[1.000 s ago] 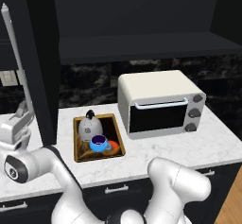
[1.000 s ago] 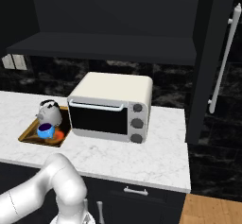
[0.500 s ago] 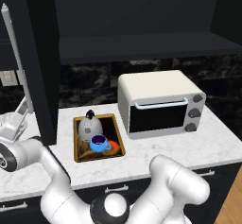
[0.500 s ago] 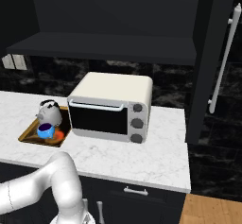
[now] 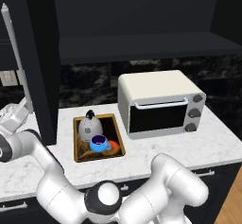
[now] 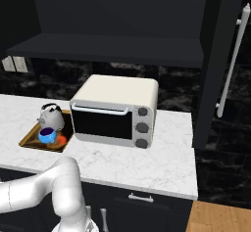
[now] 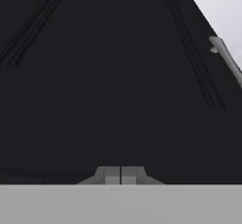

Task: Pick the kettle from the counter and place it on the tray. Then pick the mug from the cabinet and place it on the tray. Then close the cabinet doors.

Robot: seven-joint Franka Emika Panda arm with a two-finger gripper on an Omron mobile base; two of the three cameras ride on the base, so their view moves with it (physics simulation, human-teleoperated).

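Just ahead of the end effector (image 7: 121, 171), tips pressed together and empty, stands the left cabinet door (image 5: 28, 72); off to its right kettle (image 5: 88, 126) and mug (image 5: 98, 143) sit on the tray (image 5: 75, 142) on the counter (image 5: 198, 145); risk: tips skidding off the flat panel, door left ajar.

A cream toaster oven (image 5: 160, 104) with a dark glass door and three grey knobs stands toward the right end of the bench (image 5: 189, 147), close to its back edge. Behind it runs a black backsplash (image 6: 181, 91) veined with grey. A light switch plate (image 6: 13, 63) sits on that wall at the far left. Under the bench are dark drawers (image 6: 147, 201) with silver handles. A strip of wooden floor (image 6: 220, 219) shows at the lower right.
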